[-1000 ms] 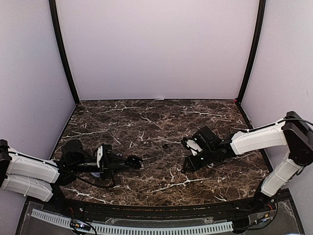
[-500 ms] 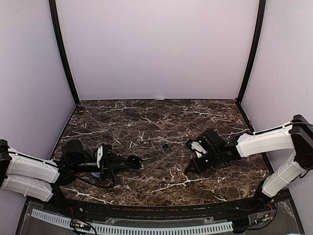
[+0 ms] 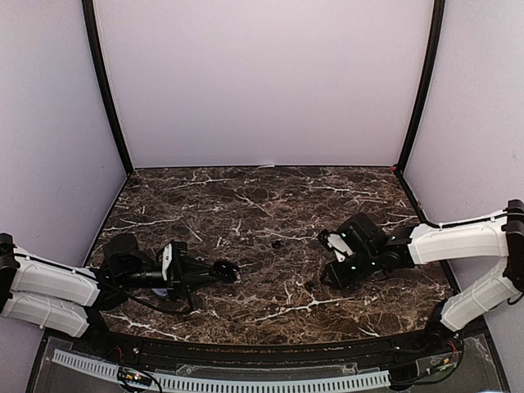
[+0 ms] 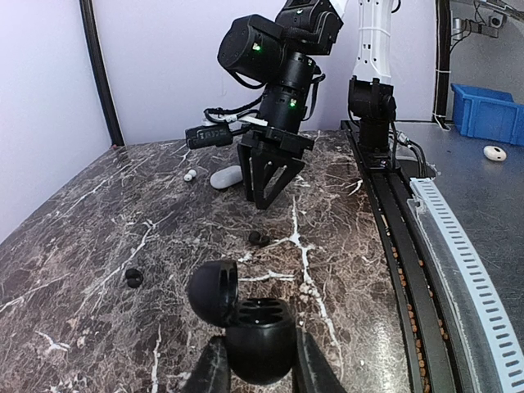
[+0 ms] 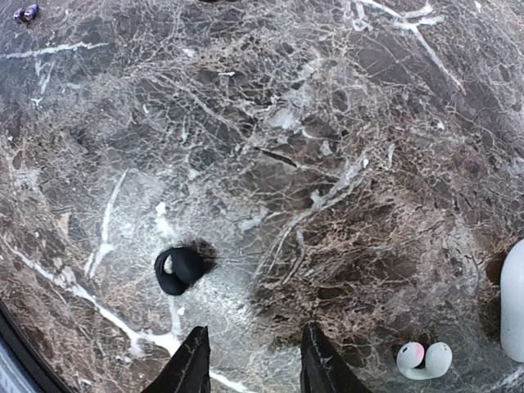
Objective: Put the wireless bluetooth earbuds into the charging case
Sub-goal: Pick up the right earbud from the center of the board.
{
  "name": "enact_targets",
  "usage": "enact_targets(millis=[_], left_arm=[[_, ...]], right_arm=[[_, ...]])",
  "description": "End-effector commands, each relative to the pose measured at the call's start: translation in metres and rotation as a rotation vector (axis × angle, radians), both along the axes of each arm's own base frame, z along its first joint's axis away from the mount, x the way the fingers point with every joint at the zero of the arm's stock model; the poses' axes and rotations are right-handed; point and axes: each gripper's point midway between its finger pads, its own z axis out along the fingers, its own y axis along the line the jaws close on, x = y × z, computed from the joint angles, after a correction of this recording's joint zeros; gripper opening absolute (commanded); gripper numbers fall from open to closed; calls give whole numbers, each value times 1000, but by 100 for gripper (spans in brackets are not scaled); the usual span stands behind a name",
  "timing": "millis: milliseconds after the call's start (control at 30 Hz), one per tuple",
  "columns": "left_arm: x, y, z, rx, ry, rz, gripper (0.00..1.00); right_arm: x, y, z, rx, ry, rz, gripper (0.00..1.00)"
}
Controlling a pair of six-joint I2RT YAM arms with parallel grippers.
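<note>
My left gripper (image 3: 223,272) is shut on an open black charging case (image 4: 260,344) with its lid (image 4: 214,291) swung back and both sockets empty. One black earbud (image 4: 258,238) lies on the marble just beyond the case, another black earbud (image 4: 133,277) lies further left. My right gripper (image 3: 332,277) is open and empty, hovering low over the table. In the right wrist view its open jaws (image 5: 254,364) stand just near of a black earbud (image 5: 178,270). A white earbud (image 5: 424,359) lies at the lower right, beside a white case (image 5: 514,299).
The white case (image 4: 227,176) and a white earbud (image 4: 190,174) lie beside the right arm (image 4: 278,98). The marble table (image 3: 246,205) has purple walls on three sides. A black rail (image 4: 393,246) runs along the near edge.
My right gripper has drawn back to the right, away from the table's middle, leaving a black earbud on the marble. The left gripper and case have not moved.
</note>
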Motion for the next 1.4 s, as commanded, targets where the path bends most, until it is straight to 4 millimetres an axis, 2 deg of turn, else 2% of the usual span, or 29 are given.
enact_targets(millis=[0, 167, 433, 633, 833, 933, 1000, 1367], left_arm=[[0, -4, 8, -8, -18, -12, 6], [0, -4, 7, -7, -18, -13, 6], [0, -5, 8, -11, -18, -14, 6], [-2, -4, 11, -18, -24, -17, 6], [-2, -4, 10, -17, -18, -17, 6], [-2, -4, 10, -18, -17, -16, 6], [-2, -4, 10, -18, -17, -18, 6], [-1, -3, 9, -14, -19, -12, 6]], right_arm=[[1, 11, 18, 37, 7, -26, 37], [1, 30, 38, 75, 4, -137, 40], [-2, 70, 47, 116, 23, -284, 34], [-2, 75, 39, 95, 41, -364, 31], [-4, 67, 23, 56, 71, -435, 28], [-5, 67, 18, 53, 81, -438, 26], [-6, 69, 8, 35, 90, -429, 26], [-6, 74, -9, 11, 101, -410, 23]])
